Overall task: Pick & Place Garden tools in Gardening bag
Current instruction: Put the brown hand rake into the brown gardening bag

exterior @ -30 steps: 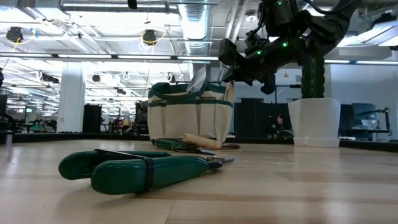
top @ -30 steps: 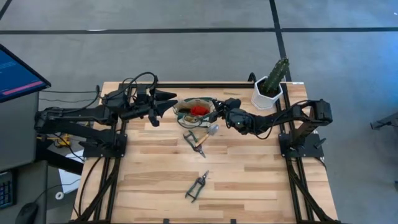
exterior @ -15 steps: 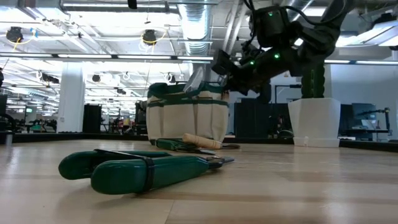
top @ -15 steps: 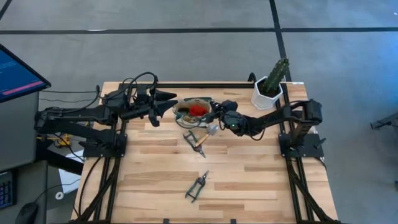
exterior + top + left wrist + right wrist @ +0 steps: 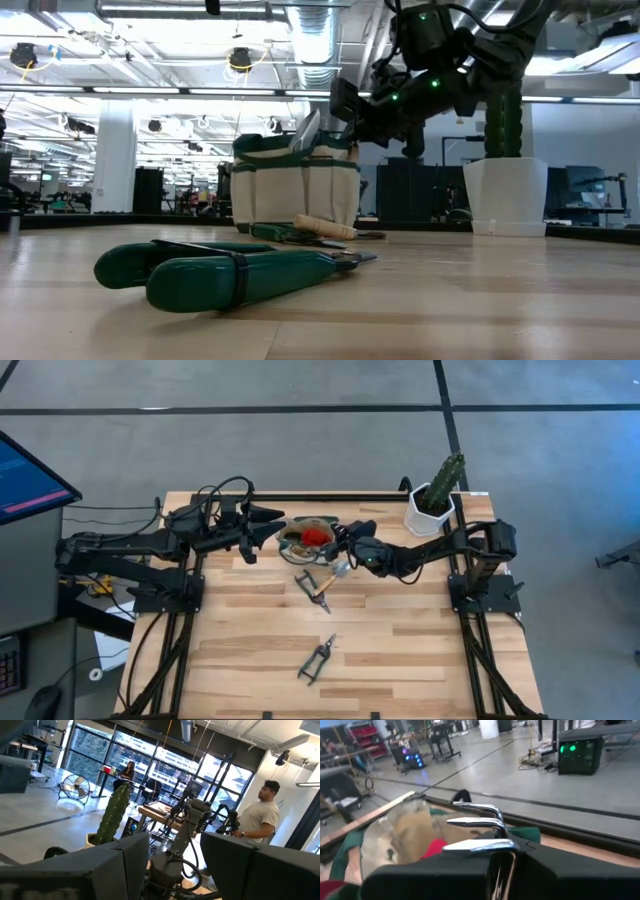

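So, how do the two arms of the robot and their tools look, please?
Both arms are dark, nearly black, built of slim jointed segments on black frame bases at the table's sides. Loose black cables loop over the left arm near its tool. Small green lights glow on the right arm close to its tool. The fingers are blocky, matte and dark, with flat inner faces.

Cream gardening bag (image 5: pixel 303 536) with green trim stands upright at the back of the desk, red-headed tool (image 5: pixel 316 535) inside. A three-pronged metal rake (image 5: pixel 480 827) hangs over it. Wooden-handled trowel (image 5: pixel 314 584) lies just in front, green-handled shears (image 5: pixel 225 272) nearer the front edge.
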Controlling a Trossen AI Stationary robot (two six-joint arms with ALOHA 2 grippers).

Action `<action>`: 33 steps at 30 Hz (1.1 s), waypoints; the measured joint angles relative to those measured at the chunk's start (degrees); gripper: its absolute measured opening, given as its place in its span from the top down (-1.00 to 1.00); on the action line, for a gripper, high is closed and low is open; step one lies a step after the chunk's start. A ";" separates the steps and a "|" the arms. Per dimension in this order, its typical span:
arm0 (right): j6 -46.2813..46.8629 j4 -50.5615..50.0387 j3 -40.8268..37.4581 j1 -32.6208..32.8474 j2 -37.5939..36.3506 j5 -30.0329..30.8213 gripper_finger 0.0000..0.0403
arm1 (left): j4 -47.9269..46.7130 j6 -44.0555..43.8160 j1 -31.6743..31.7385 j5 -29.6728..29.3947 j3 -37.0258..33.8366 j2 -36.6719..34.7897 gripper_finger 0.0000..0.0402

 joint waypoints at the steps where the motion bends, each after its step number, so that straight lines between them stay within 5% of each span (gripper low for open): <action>1: 0.01 -0.52 0.00 0.00 0.00 -0.65 0.94 | -0.01 -0.02 0.00 0.00 0.00 0.00 0.17; 15: -0.03 -0.71 0.00 0.02 0.00 -11.44 0.51 | -0.03 -0.01 0.00 -0.20 0.00 0.00 0.17; 26: -0.91 -3.76 0.00 -0.88 -4.23 -12.64 -0.01 | -0.49 0.00 0.00 -0.15 0.00 0.00 0.17; 33: -1.67 -6.22 0.00 -0.97 -6.91 -18.18 -0.16 | -0.68 0.00 0.00 -0.13 0.00 0.00 0.17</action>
